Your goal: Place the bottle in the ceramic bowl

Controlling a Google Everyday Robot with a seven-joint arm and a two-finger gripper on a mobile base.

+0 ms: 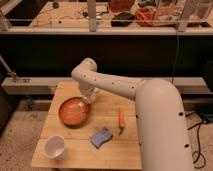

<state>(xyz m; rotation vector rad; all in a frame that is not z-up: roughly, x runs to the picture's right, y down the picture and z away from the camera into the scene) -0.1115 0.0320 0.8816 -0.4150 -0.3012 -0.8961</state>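
Observation:
The orange-brown ceramic bowl (74, 112) sits on the left middle of the wooden table (112, 152). My gripper (85, 98) hangs at the end of the white arm (110, 85), right over the bowl's far right rim. A small pale shape shows at the gripper's tip, against the bowl's edge. I cannot tell whether it is the bottle. No bottle lies anywhere else on the table.
An orange carrot (121, 119) lies right of the bowl. A blue sponge (101, 136) lies in front of it. A white cup (55, 147) stands at the table's front left corner. A dark shelf unit stands behind the table.

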